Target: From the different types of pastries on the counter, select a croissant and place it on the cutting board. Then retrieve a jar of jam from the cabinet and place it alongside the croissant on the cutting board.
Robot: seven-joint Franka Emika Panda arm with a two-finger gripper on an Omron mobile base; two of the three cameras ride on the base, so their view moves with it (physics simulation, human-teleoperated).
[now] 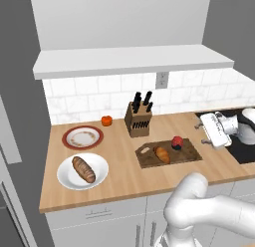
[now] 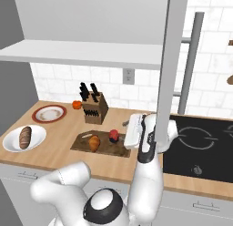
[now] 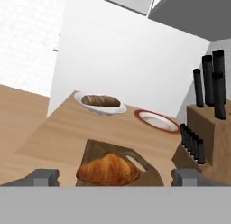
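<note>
The dark wooden cutting board (image 1: 189, 152) (image 2: 82, 144) (image 3: 94, 150) lies on the light wooden counter (image 1: 119, 171). On it rest the golden croissant (image 1: 162, 154) (image 2: 94, 142) (image 3: 108, 170) and, just right of it, the dark red jar of jam (image 1: 177, 142) (image 2: 114, 136). My gripper (image 1: 203, 134) (image 2: 126, 133) (image 3: 115, 178) hovers to the right of the board, open, with nothing between its fingers. It points across the board toward the croissant. The brown loaf (image 1: 83, 169) (image 2: 25, 136) (image 3: 101, 100) lies on a white plate (image 1: 101, 164). The cabinet's white shelf ledge (image 1: 129, 59) hangs above.
A knife block (image 1: 138, 119) (image 2: 94, 107) (image 3: 210, 137) stands behind the board. A red-rimmed plate (image 1: 82, 137) (image 3: 158, 120) and a small orange object (image 1: 106, 120) sit at the back left. A black stovetop (image 1: 244, 150) (image 2: 200, 147) lies to the right.
</note>
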